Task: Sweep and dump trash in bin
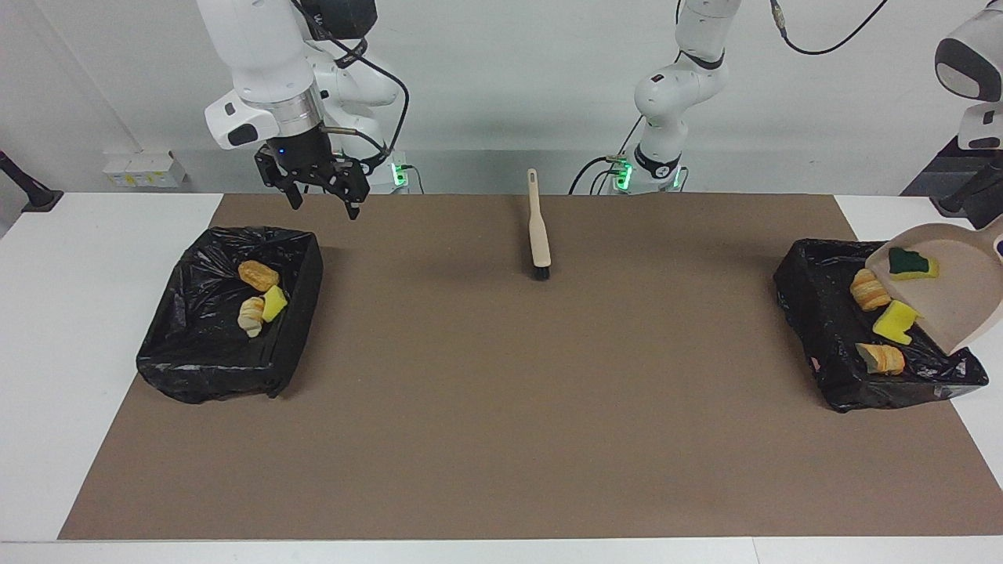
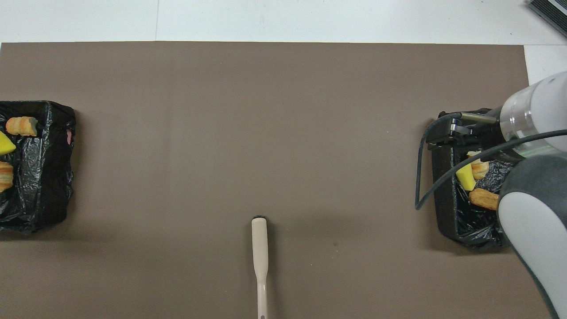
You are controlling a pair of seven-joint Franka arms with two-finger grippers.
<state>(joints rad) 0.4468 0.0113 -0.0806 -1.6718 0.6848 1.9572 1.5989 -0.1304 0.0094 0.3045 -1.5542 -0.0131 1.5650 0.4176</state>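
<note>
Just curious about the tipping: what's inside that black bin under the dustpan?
Inside the bin: two bread chunks and a yellow sponge. The green-topped sponge lies on the tilted dustpan, which hides part of the bin.

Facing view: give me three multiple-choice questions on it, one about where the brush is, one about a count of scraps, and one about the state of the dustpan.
1. Where does the brush lie?
A. In a bin
B. On the brown mat, between the two bins
C. Propped against the wall

2. How many scraps lie in the bin at the right arm's end?
A. One
B. Five
C. Three

3. How is the dustpan placed?
A. Tipped over the bin at the left arm's end
B. Flat on the mat
C. Upside down inside a bin

Answers:
1 B: it lies flat on the mat, toward the robots' edge.
2 C: two bread-like chunks and one yellow piece show there.
3 A: it slants mouth-down above that bin, with the green-topped sponge on it.
</note>
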